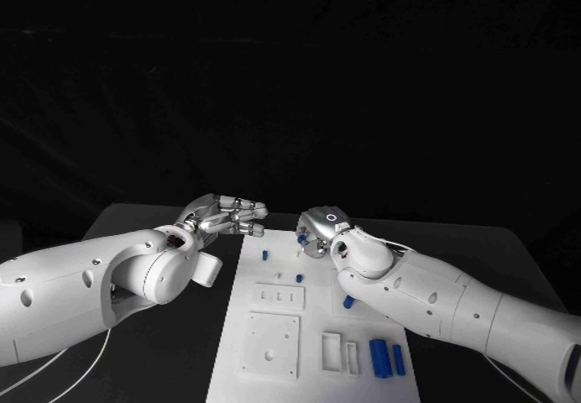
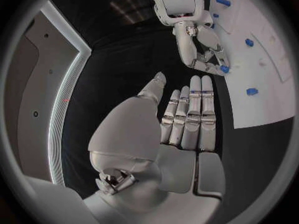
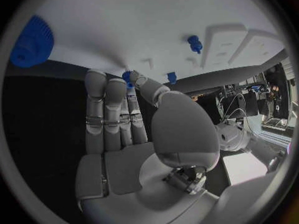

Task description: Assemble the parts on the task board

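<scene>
The white task board lies in the middle of the black table. My right hand is over the board's far end and pinches a small blue part between thumb and a finger; that part also shows at its fingertips in the left wrist view. Whether the part touches the board I cannot tell. My left hand hovers just left of the board's far corner, fingers stretched out, holding nothing. Small blue pegs stand on the board's far half.
Two long blue pieces lie side by side near the board's right front edge, and another blue piece sits beside my right forearm. A blue gear rests on the board. Raised white blocks occupy the board's middle.
</scene>
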Controlling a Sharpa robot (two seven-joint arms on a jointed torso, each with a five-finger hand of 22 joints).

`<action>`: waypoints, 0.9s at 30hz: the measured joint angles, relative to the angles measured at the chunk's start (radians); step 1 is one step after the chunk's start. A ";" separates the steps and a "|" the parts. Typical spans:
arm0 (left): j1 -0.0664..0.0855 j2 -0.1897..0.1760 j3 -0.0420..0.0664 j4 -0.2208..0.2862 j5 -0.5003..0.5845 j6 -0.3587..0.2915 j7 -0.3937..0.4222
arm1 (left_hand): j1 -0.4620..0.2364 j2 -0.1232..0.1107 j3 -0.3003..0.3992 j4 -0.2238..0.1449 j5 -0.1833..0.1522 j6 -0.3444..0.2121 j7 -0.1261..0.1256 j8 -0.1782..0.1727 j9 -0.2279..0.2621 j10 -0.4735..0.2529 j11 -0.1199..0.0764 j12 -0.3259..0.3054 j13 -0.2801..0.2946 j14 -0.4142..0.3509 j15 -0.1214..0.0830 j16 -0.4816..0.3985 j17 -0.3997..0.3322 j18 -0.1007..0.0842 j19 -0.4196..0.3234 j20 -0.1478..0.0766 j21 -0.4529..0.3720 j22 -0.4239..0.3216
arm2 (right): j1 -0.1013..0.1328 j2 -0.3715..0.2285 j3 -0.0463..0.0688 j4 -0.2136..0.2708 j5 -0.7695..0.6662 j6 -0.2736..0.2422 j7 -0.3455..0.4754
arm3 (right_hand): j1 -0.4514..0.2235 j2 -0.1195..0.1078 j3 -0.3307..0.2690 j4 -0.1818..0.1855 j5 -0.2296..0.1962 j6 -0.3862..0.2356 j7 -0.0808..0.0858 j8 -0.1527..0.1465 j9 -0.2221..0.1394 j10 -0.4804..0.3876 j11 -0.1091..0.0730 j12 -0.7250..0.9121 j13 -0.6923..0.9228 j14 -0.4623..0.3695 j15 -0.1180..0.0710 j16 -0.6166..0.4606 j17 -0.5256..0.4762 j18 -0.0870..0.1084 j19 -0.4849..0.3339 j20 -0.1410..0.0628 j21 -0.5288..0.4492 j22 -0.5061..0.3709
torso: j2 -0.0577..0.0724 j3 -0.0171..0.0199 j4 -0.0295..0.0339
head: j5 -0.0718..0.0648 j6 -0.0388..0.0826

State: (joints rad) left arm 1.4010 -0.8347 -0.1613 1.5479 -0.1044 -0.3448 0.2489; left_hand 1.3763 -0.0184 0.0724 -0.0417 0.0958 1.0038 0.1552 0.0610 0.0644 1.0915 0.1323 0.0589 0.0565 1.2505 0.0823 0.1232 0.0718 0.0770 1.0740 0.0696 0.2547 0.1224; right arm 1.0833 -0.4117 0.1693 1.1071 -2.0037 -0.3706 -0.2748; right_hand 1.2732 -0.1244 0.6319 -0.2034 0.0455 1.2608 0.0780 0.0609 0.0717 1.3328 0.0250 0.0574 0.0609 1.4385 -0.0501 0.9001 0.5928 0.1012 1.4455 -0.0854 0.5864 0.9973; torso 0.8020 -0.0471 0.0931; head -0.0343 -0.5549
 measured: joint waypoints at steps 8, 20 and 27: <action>0.000 0.001 0.000 -0.002 0.000 0.000 0.000 | 0.000 0.000 0.000 0.000 0.000 0.000 0.000 0.000 0.000 0.000 0.000 0.000 0.000 0.000 0.000 0.000 0.000 0.000 0.000 0.000 0.000 0.000 | 0.002 0.004 0.000 -0.005 0.000 0.008 0.000 | -0.003 0.005 -0.001 -0.001 0.000 0.000 0.001 0.000 0.000 0.000 0.000 0.000 0.000 0.000 0.000 -0.004 -0.003 -0.001 0.004 0.003 -0.014 0.004 | 0.002 -0.0012 -0.0006 | -0.001 -0.001; 0.000 0.002 0.000 -0.004 0.000 0.000 -0.001 | 0.000 0.000 0.000 0.000 0.000 -0.002 -0.002 0.000 0.000 0.000 0.000 0.000 0.000 0.000 0.000 0.000 0.000 0.000 0.000 0.000 0.000 -0.001 | 0.000 0.012 -0.006 -0.031 0.022 0.006 0.008 | -0.010 -0.084 -0.122 0.025 0.001 -0.205 0.026 0.005 -0.009 -0.291 0.079 0.007 -0.002 -0.004 0.044 -0.046 -0.035 0.031 0.002 0.049 -0.112 -0.049 | 0.003 -0.0020 -0.0003 | -0.001 -0.004; 0.000 0.001 0.000 -0.004 0.000 0.001 -0.001 | 0.000 0.000 -0.003 -0.003 0.000 -0.004 -0.004 0.000 0.000 0.000 0.000 0.000 0.000 0.000 0.000 0.000 0.000 0.000 0.000 0.000 0.000 -0.002 | 0.000 -0.011 -0.007 0.001 0.038 -0.011 0.014 | 0.081 -0.117 -0.237 0.109 0.001 -0.229 0.008 0.005 -0.009 -0.359 0.095 0.003 -0.003 0.003 0.051 -0.058 -0.062 0.058 0.019 0.066 -0.171 -0.098 | 0.002 -0.0022 -0.0009 | 0.000 -0.002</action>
State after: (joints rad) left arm 1.4011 -0.8338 -0.1613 1.5439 -0.1049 -0.3443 0.2476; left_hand 1.3763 -0.0184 0.0696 -0.0445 0.0958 1.0002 0.1516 0.0611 0.0643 1.0916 0.1323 0.0589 0.0565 1.2505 0.0823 0.1232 0.0718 0.0771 1.0740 0.0696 0.2546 0.1203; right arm 1.0832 -0.4231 0.1624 1.1077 -1.9657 -0.3814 -0.2607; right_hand 1.3545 -0.2409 0.3953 -0.0944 0.0465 1.0323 0.0855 0.0658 0.0626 0.9737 0.1195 0.0601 0.0576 1.4413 0.0007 0.8422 0.5312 0.1593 1.4645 -0.0190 0.4151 0.8991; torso 0.8043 -0.0493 0.0922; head -0.0345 -0.5571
